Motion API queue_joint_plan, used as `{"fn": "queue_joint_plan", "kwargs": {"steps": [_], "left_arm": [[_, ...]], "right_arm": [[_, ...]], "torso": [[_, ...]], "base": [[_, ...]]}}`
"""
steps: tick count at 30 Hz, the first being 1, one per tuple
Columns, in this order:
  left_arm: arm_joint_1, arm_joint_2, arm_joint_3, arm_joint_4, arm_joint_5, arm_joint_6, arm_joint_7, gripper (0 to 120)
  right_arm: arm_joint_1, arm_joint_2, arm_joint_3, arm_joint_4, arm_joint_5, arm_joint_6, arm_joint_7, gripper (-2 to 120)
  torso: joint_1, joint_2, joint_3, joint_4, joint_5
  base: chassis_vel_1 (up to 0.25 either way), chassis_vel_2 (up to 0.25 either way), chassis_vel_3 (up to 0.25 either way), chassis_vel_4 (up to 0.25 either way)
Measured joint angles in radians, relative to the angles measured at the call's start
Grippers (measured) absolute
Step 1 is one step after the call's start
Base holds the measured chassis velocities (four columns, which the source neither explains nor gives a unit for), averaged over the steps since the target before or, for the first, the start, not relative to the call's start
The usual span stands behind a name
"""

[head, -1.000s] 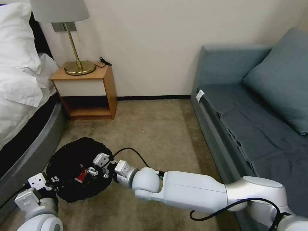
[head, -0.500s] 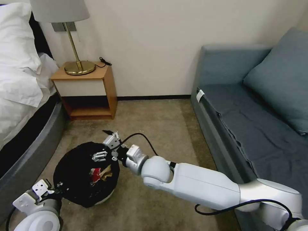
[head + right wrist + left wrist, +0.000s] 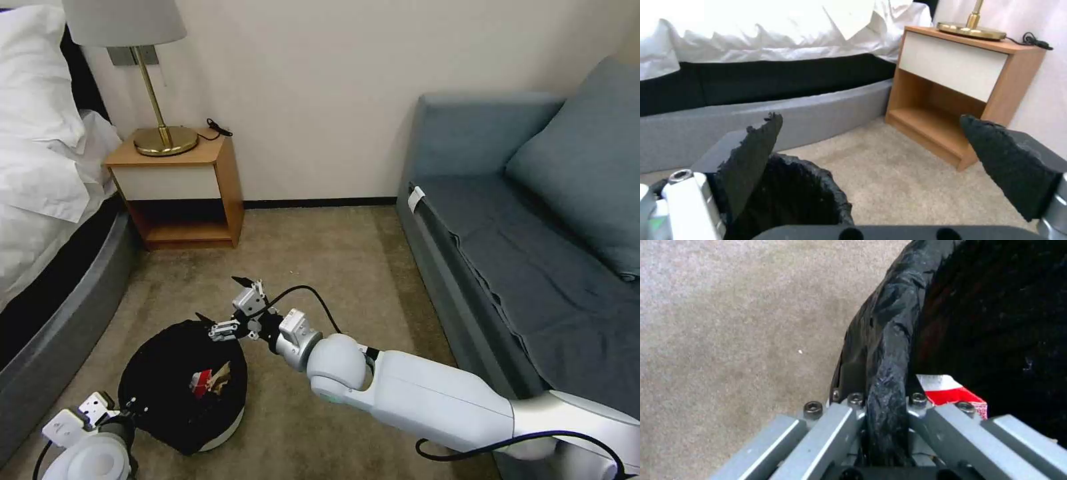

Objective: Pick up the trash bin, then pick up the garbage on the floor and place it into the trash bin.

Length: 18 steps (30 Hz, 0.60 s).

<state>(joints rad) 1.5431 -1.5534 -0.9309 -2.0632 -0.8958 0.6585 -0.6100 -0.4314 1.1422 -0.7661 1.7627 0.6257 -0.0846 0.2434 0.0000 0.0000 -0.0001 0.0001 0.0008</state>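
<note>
Beige carpet (image 3: 333, 267) runs between a bed (image 3: 47, 220) and a blue-grey sofa (image 3: 533, 253), with a wooden nightstand (image 3: 180, 193) carrying a brass lamp (image 3: 157, 100) against the far wall. On the carpet, nearer the robot than the nightstand and closer to the bed than to the sofa, sits the trash bin (image 3: 183, 383), a round white tub lined with a crinkly black bag. The left gripper (image 3: 110, 417) is at the bin's near-left rim; in the left wrist view its fingers (image 3: 818, 430) are pinched onto the bag-covered rim (image 3: 887, 373), one on the outside and one on the inside, a hold that seems meant to steady and carry the bin so its mouth faces up for drops. Inside the bin lie a crumpled red wrapper (image 3: 200, 381) and a gold-brown snack wrapper (image 3: 220, 377), resting together near the middle of the liner; the red one also shows just beside the left gripper's inner finger. The right gripper (image 3: 230, 307) hovers just above the bin's far rim, on the side toward the nightstand, with its black-padded fingers spread wide and nothing between them, which reads as a release made over the opening. No other litter is visible on the carpet between the bin and the nightstand.
</note>
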Motion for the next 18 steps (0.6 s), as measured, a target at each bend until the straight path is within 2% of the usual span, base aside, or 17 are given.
{"fn": "queue_joint_plan", "kwargs": {"steps": [5,8,9,12,14,15,16,18], "left_arm": [[0.009,-0.002,0.004,-0.005,0.038,-0.006,0.036,11],[0.027,-0.004,0.006,-0.019,0.115,-0.021,0.083,26],[0.027,-0.004,0.006,-0.019,0.115,-0.021,0.083,26],[0.061,-0.004,0.007,-0.052,0.199,-0.046,0.155,39],[0.096,-0.007,0.006,-0.075,0.319,-0.127,0.258,47],[0.096,-0.007,0.006,-0.075,0.319,-0.127,0.258,47],[0.109,-0.008,0.003,-0.08,0.371,-0.177,0.308,51],[0.133,-0.01,-0.016,-0.084,0.48,-0.341,0.459,62]], "right_arm": [[-0.009,-0.01,0.005,0.001,-0.002,0.0,0.0,100],[-0.012,-0.015,0.007,0.001,-0.004,0.0,-0.001,100],[-0.012,-0.015,0.007,0.001,-0.004,0.0,-0.001,100],[-0.015,-0.02,0.012,0.004,-0.004,0.001,-0.001,100],[-0.02,-0.024,0.021,0.01,-0.003,0.001,-0.002,100],[-0.02,-0.024,0.021,0.01,-0.003,0.001,-0.002,100],[-0.022,-0.027,0.026,0.014,-0.002,0.001,-0.002,100],[-0.035,-0.041,0.053,0.032,0.012,0.001,-0.002,100]], "torso": [[0.0,0.0,0.0,-0.0001,-0.0008],[0.0,0.0,0.0,-0.0003,-0.0013],[0.0,0.0,0.0,-0.0003,-0.0013],[0.0,0.0,0.0,-0.0002,-0.0011],[0.0,0.0,0.0,-0.0001,-0.0008],[0.0,0.0,0.0,-0.0001,-0.0008],[0.0,0.0,0.0,-0.0001,-0.0008],[0.0,0.0,0.0,0.0,-0.0007]], "base": [[0.0,0.0,0.0,0.0],[0.0,0.0,0.0,0.0],[0.0,0.0,0.0,0.0],[0.0,0.0,0.0,0.0],[0.0,0.0,0.0,0.0],[0.0,0.0,0.0,0.0],[0.0,0.0,0.0,0.0],[0.0,0.0,0.0,0.0]]}}
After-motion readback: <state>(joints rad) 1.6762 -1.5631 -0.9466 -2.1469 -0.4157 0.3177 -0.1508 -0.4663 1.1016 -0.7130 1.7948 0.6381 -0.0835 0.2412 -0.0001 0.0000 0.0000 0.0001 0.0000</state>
